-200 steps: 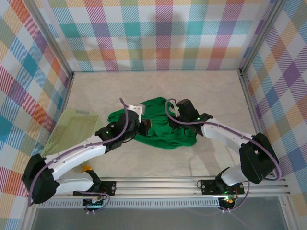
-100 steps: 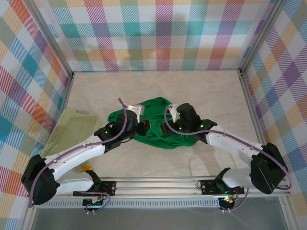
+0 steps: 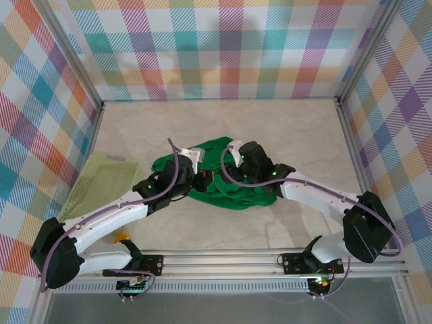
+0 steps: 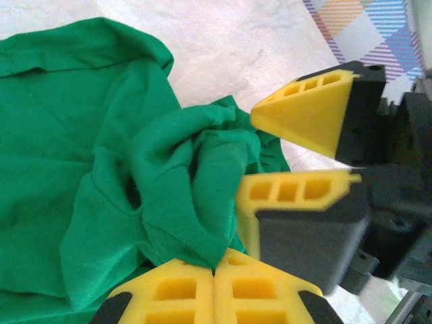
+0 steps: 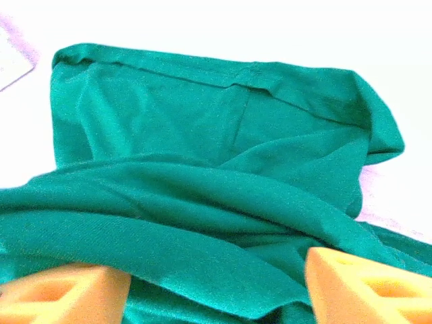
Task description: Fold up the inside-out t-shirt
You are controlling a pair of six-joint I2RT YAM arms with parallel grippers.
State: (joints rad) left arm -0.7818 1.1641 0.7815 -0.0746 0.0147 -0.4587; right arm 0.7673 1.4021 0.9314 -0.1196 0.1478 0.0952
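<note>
The inside-out t-shirt (image 3: 223,150) lies crumpled in a bright green heap at the middle of the table. My left gripper (image 3: 201,180) sits over its middle, and in the left wrist view its yellow jaws (image 4: 214,287) are shut on a bunched fold of the t-shirt (image 4: 169,196). My right gripper (image 3: 225,177) reaches in from the right, close to the left one. Its yellow fingers (image 4: 307,115) stand apart in the left wrist view. In the right wrist view the right gripper (image 5: 216,290) is open, with a ridge of the t-shirt (image 5: 202,169) lying between the fingers.
A pale yellow-green mesh basket (image 3: 101,185) leans at the left wall. A small orange object (image 3: 121,237) lies by the left arm's base. Bare pale tabletop (image 3: 270,121) surrounds the shirt, closed in by checked walls and a metal rail (image 3: 229,256) at the near edge.
My right gripper has opened and moved left over the shirt toward my left gripper. The left gripper has kept its hold and stayed in place.
</note>
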